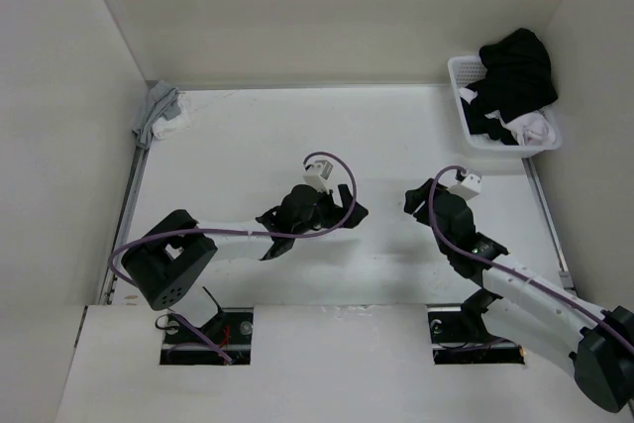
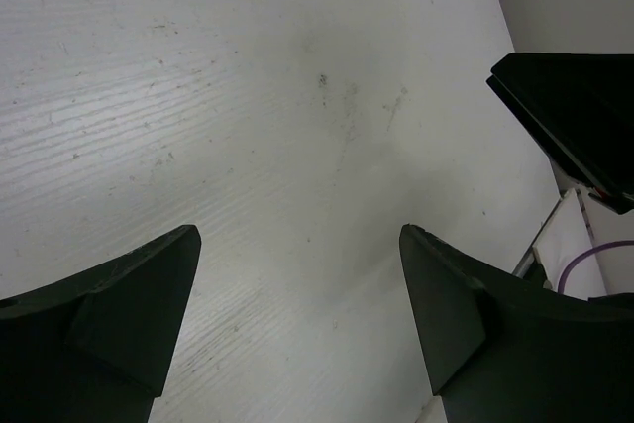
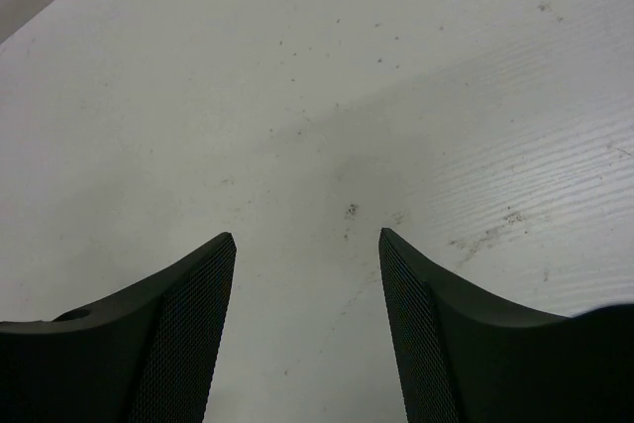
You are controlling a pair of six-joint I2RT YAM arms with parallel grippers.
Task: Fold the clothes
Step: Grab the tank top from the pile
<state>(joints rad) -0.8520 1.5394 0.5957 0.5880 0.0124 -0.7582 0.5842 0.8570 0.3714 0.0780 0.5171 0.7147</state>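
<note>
In the far right corner, the black garment lies heaped in a white basket with a white-and-pink cloth, visible only from the top view. The wrist views show mostly scuffed white table. The left gripper and right gripper hover mid-table with fingers spread wide, gripping nothing, well away from the walls.

Overhead; both wrists close above table

Table: white, matt, fine parallel ridging, dark specks.
Left gripper fingers: smooth matt black plastic.
Right gripper pads: black, fine mesh texture.
Far right, clothes: soft matt black cloth, in white plastic basket.
Far left, grey garment: soft cloth.
</note>
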